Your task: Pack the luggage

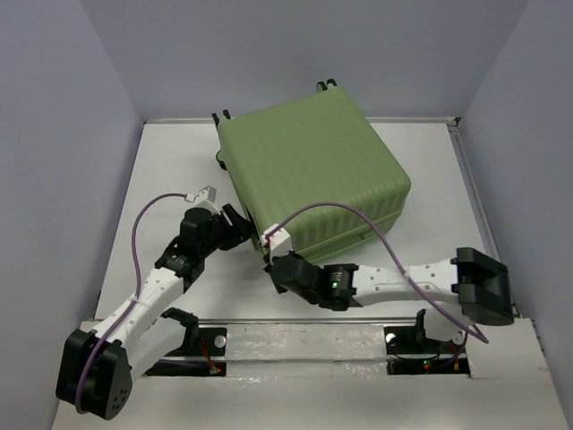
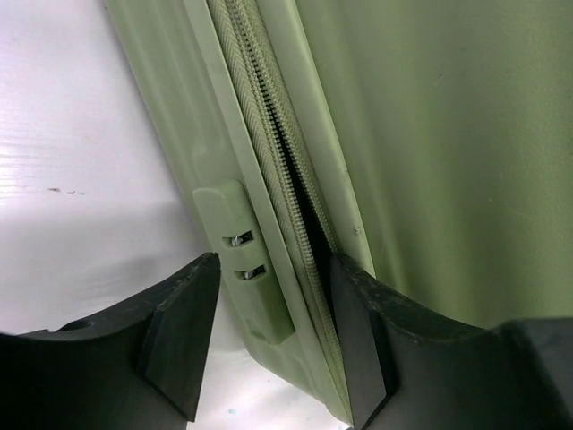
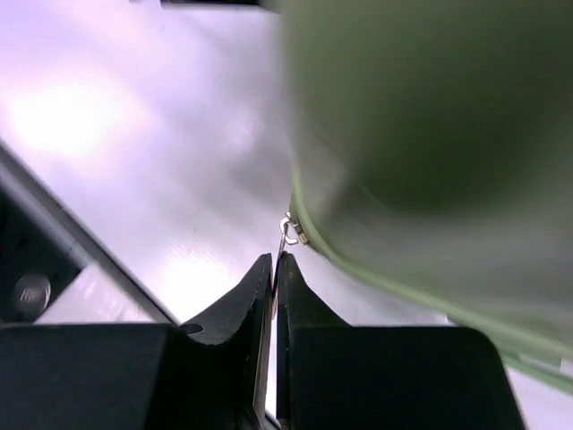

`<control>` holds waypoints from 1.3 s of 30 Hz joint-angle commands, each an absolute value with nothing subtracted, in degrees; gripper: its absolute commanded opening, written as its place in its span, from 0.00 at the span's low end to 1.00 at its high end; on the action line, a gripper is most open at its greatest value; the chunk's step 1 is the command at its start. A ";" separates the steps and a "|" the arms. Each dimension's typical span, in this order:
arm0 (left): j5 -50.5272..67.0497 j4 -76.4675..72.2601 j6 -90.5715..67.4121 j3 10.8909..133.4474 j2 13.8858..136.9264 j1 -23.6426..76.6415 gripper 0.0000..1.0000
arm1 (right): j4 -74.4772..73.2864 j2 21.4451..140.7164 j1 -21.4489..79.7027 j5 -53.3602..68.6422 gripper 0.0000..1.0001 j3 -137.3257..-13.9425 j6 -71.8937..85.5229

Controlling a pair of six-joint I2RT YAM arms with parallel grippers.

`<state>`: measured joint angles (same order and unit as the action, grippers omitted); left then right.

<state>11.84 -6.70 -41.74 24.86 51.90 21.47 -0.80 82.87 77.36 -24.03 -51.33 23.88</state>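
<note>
The luggage [image 1: 313, 170], a light-green ribbed suitcase, lies flat on the white table with its lid down. My left gripper [image 1: 243, 224] is open at its left front side. In the left wrist view my left gripper [image 2: 273, 269] straddles the shell edge: the green lock block [image 2: 243, 260] and the zipper [image 2: 269, 116] lie between the fingers, and the right finger [image 2: 358, 340] rests against the seam. My right gripper [image 1: 271, 260] is at the front left corner. In the right wrist view my right gripper [image 3: 274, 262] is shut on the metal zipper pull [image 3: 286, 231] beside the blurred shell [image 3: 421, 116].
Small black wheels [image 1: 219, 116] stick out at the suitcase's far side. Grey walls enclose the table [image 1: 161, 161] on three sides. A metal rail [image 1: 304, 324] runs along the near edge by the arm bases. Purple cables [image 1: 376, 233] loop over both arms.
</note>
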 commanded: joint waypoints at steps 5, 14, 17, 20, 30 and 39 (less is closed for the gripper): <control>15.82 -17.58 -45.09 25.67 52.38 24.87 0.61 | 20.02 100.35 86.57 -35.72 0.07 -73.47 18.81; 14.87 -12.00 -41.15 28.89 50.10 24.79 0.66 | 27.35 93.80 86.57 -43.87 0.36 -59.07 27.85; 10.38 -4.43 -36.32 36.00 48.87 22.95 0.81 | 8.50 86.24 86.57 -38.87 0.72 -55.30 36.11; 13.33 -1.32 -34.19 43.23 50.97 16.63 0.88 | 0.30 77.80 86.57 -38.23 0.73 -46.09 44.19; 21.34 -9.22 -42.53 60.98 72.63 -1.04 0.89 | -9.58 58.81 83.85 -42.10 0.07 -32.09 58.45; 28.56 -4.41 -44.21 91.02 102.27 -1.14 0.91 | -13.18 52.03 83.23 -42.10 0.10 -29.35 55.46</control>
